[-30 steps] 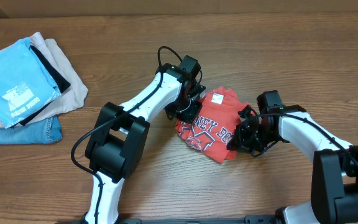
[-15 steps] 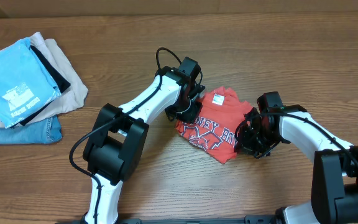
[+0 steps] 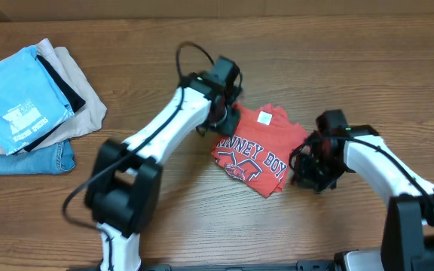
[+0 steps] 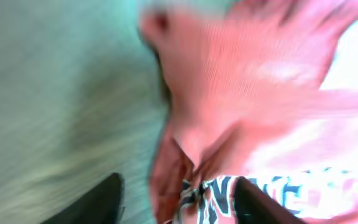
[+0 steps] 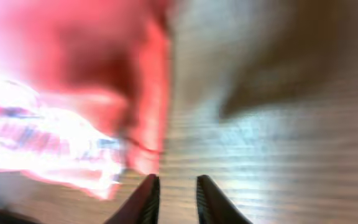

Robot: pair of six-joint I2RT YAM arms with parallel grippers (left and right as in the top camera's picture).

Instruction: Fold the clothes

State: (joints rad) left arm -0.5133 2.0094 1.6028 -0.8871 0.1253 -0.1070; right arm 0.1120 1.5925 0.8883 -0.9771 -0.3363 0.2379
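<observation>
The clothes, a red T-shirt point(image 3: 256, 147) with white-and-dark lettering and a white tag, lie folded into a small packet mid-table. My left gripper point(image 3: 221, 114) hovers at the packet's upper left corner. In the blurred left wrist view it is open point(image 4: 179, 202), its dark fingers point(image 4: 98, 200) straddling the shirt's edge point(image 4: 229, 118) without pinching it. My right gripper point(image 3: 307, 162) sits just off the packet's right edge. The right wrist view shows it narrowly open point(image 5: 176, 198), bare wood between the fingertips point(image 5: 146, 196) and the red cloth point(image 5: 104, 81) to the left.
A stack of folded garments lies at the far left: a light blue shirt point(image 3: 19, 99) on top, beige cloth point(image 3: 77, 90) and denim point(image 3: 32, 159) beneath. A black cable point(image 3: 191, 56) loops above the left arm. Wooden tabletop point(image 3: 337, 68) surrounds the shirt.
Both grippers have opened and let go of the shirt. The left arm has drawn back up and to the left; the right has eased off to the right. The packet now lies flat.
</observation>
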